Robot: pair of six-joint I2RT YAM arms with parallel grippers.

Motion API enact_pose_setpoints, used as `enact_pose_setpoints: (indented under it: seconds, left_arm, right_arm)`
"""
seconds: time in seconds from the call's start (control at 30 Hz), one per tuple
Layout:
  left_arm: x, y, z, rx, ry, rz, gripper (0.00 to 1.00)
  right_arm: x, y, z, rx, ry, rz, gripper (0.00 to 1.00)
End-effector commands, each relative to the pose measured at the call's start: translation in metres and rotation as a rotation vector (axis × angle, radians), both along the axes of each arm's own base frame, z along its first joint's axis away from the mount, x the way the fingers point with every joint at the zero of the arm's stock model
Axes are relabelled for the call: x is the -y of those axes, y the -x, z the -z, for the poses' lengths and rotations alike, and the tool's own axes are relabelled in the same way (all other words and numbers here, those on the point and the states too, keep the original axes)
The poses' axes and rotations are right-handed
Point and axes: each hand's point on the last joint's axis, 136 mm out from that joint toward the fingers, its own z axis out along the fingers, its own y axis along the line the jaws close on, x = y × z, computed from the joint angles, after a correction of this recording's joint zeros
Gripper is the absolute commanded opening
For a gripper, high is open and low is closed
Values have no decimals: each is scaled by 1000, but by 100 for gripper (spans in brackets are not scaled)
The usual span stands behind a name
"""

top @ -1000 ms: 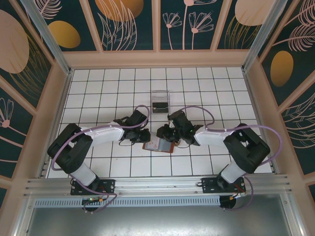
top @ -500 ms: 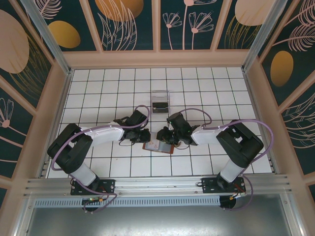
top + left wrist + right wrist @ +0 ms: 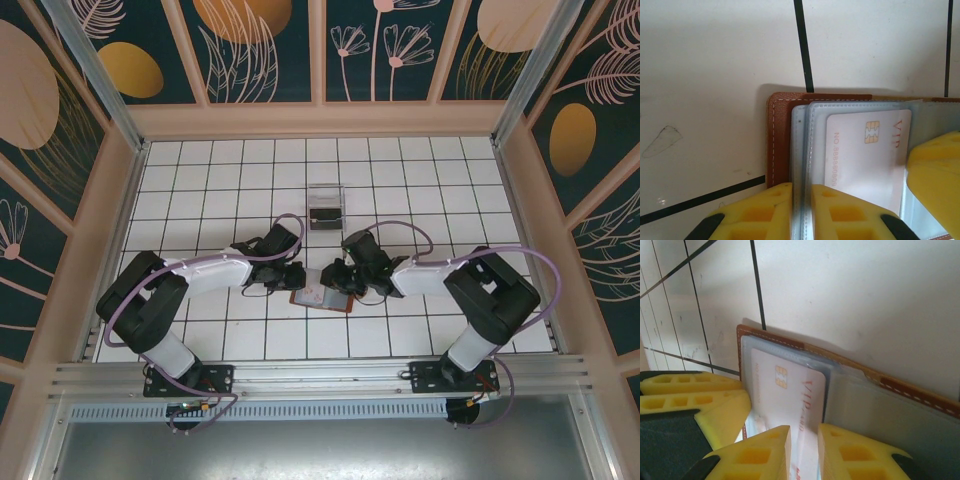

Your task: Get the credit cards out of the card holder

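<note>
The brown card holder (image 3: 322,298) lies open on the tiles between both grippers. In the left wrist view my left gripper (image 3: 801,205) is shut on the edge of the holder's clear inner sleeve, beside its brown border (image 3: 777,145). A white credit card (image 3: 860,160) with a gold chip and red "VIP" print sits in that sleeve. In the right wrist view my right gripper (image 3: 804,452) is part open over the same white card (image 3: 790,390), which shows between the two yellow fingers. From above, the left gripper (image 3: 297,277) and right gripper (image 3: 330,280) meet over the holder.
A clear plastic box (image 3: 326,205) with something dark inside stands two tiles behind the holder. Raised wooden walls ring the white tiled floor (image 3: 230,180). The left gripper's yellow fingers (image 3: 690,400) sit close beside my right gripper.
The right arm's elbow has shifted slightly towards the middle. Both grippers stay at the card holder, with their jaws almost unchanged.
</note>
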Motion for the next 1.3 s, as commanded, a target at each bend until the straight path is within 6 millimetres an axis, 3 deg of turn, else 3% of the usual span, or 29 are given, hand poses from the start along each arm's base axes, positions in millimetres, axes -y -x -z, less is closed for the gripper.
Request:
enact_pose_setpoints:
  seconds: [0.0,0.63,0.93,1.27]
  left_arm:
    - [-22,24,28,-100,-116,-4,18]
    - [-23,26,28,-106,-116,0,18]
    - [-23,28,30,-113,-117,4,18]
    - [-25,29,30,-108,-123,-5,18]
  right_arm:
    - [0,-1,-11,42,-28,-2,23]
    - [-1,3,21,-17,7,-27,19]
    - [-7,3,19,0,-60,-39,16]
    - [3,4,20,3,-75,-7,7]
